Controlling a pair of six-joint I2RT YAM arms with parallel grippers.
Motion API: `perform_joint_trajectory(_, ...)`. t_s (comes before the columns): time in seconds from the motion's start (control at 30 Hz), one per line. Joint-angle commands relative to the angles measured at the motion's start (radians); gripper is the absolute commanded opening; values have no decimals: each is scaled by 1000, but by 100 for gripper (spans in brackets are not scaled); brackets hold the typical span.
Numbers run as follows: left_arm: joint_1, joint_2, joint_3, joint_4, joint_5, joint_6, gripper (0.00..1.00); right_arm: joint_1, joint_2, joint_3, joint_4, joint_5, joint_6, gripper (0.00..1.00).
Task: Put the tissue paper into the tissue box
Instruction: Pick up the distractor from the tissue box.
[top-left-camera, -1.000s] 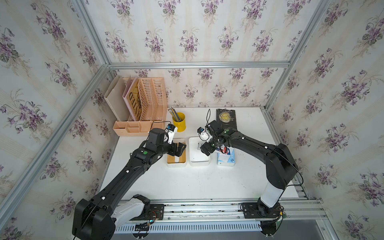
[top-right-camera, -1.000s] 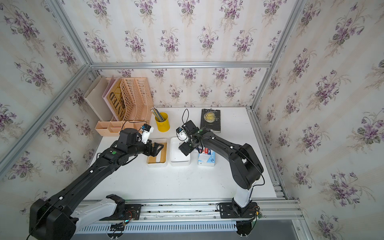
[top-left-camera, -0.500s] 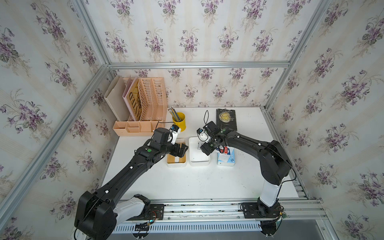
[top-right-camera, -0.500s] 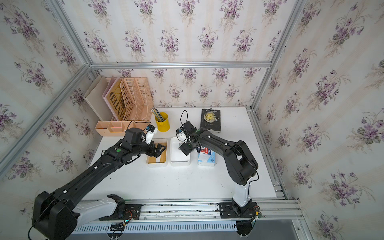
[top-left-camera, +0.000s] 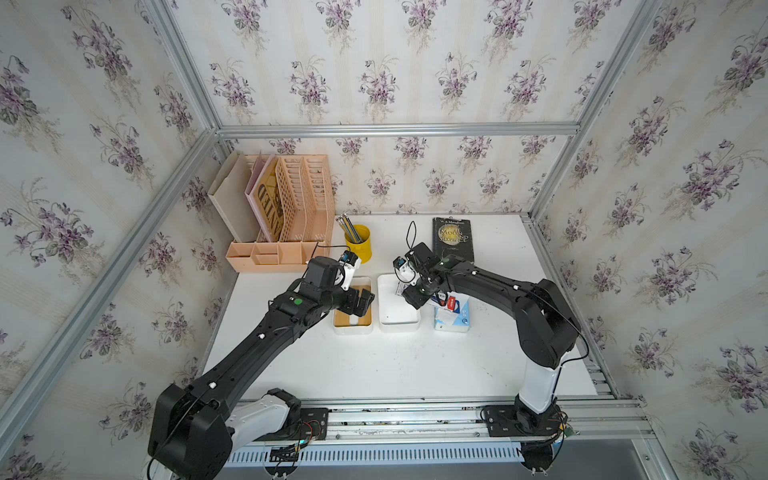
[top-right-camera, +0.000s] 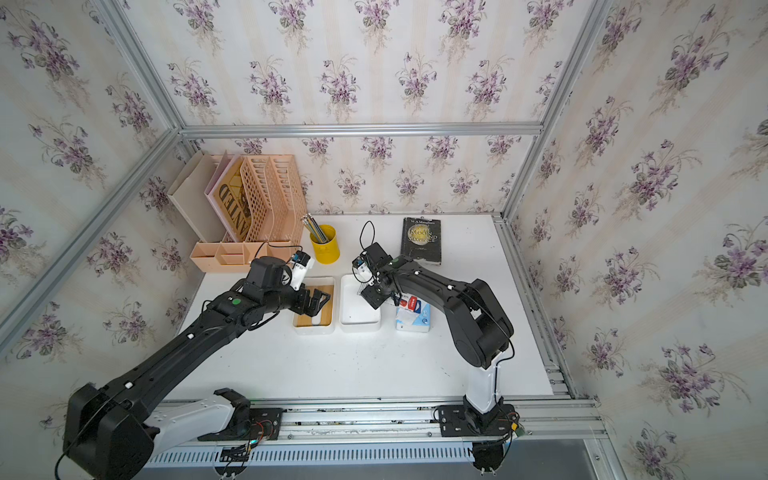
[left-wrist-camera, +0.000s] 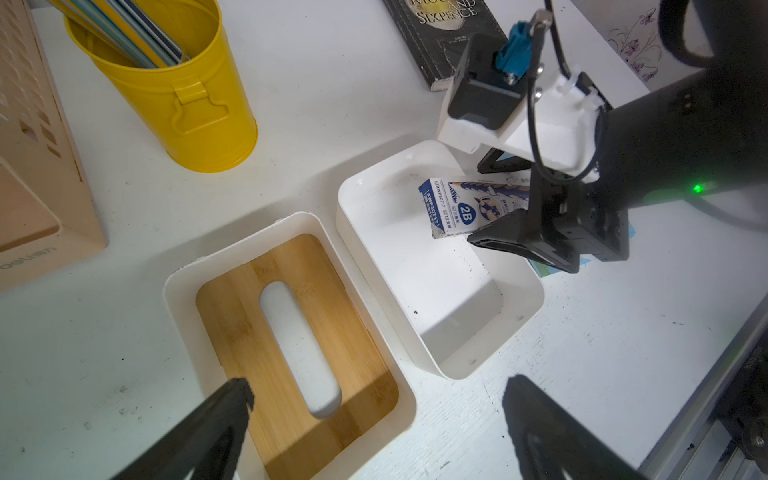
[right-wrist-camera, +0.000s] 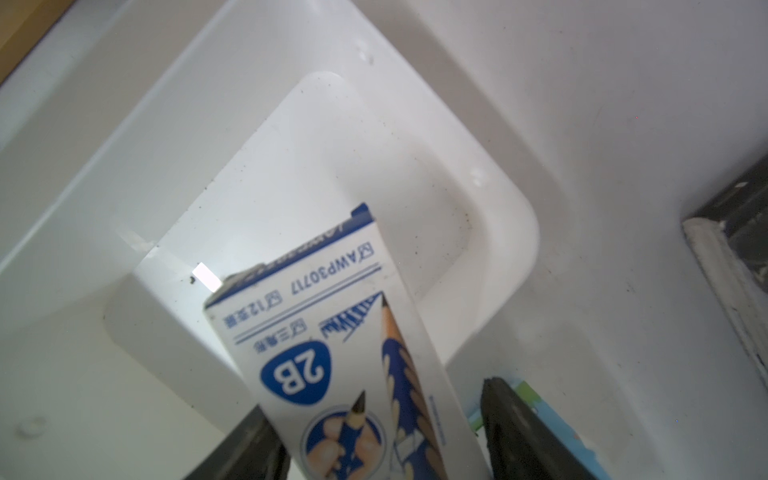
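Right tool (right-wrist-camera: 378, 415) has narrowed about the carton (left-wrist-camera: 453, 208) over the box (top-left-camera: 398, 328) — a gap shows on one side. Left tool (left-wrist-camera: 378, 388) spread wide above the lid (left-wrist-camera: 249, 299). Tissue paper (top-left-camera: 453, 318) lies on the tabletop (top-left-camera: 374, 365) — just beside the box.

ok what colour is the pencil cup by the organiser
Yellow; the pencil cup shows best in the left wrist view.

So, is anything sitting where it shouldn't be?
Yes. A pencil carton marked 2B sticks out over the open tissue box, between the fingers of the right gripper, with a gap on one side. It looks odd because that box is meant for the tissue paper, which lies outside, right beside it.
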Motion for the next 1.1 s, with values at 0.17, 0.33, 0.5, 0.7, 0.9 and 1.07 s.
perform_joint_trajectory(0.17, 1, -4, 3, -7, -4, 6, 97, 1, -13, 10, -9, 42, 1, 59)
perform_joint_trajectory(0.33, 1, -1, 5, -10, -5, 7, 97, 1, -19, 10, -8, 56, 3, 55)
perform_joint_trajectory(0.5, 0, -3, 10, -13, -4, 4, 97, 0, -40, 9, -10, 62, 7, 51)
perform_joint_trajectory(0.7, -1, 3, 9, -12, -1, 0, 96, -3, -77, 20, -17, 104, 22, 46)
perform_joint_trajectory(0.9, -4, 1, 7, -13, -1, 1, 96, -26, -120, 42, -21, 133, 48, 46)
perform_joint_trajectory(1.07, -6, 1, 1, -6, 0, 2, 96, -77, -164, 57, -8, 154, 72, 47)
